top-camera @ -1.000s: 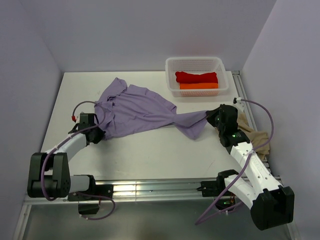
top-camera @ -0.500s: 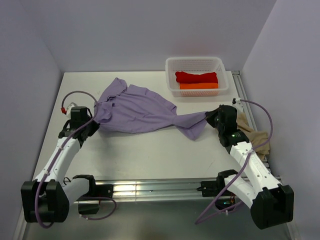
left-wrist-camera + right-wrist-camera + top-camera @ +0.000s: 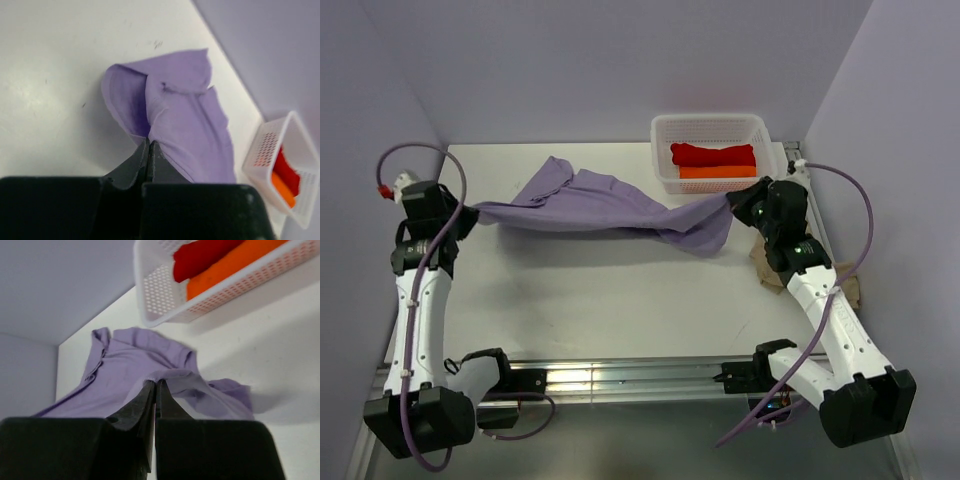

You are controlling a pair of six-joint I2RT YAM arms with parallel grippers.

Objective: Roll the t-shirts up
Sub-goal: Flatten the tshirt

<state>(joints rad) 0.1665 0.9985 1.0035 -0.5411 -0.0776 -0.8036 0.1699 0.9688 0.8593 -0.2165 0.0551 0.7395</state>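
The lavender t-shirt (image 3: 600, 207) hangs stretched across the back half of the table between both arms. My left gripper (image 3: 470, 210) is shut on its left edge, the cloth pinched at the fingertips in the left wrist view, where the gripper (image 3: 149, 141) meets the lavender t-shirt (image 3: 190, 130). My right gripper (image 3: 728, 203) is shut on the shirt's right edge; in the right wrist view the gripper (image 3: 155, 383) holds the lavender t-shirt (image 3: 125, 372). A red t-shirt (image 3: 712, 154) and an orange t-shirt (image 3: 717, 172) lie rolled in the basket. A beige-tan t-shirt (image 3: 770, 262) lies under my right arm.
The white mesh basket (image 3: 712, 127) stands at the back right of the white table (image 3: 610, 295), close behind my right gripper. Purple walls close in the back and both sides. The right edge of the table runs just past the beige-tan shirt.
Both grippers have lifted and pulled apart with the lavender shirt. The left one swung far left and back, the right one rose toward the basket. The shirt went from crumpled to stretched.
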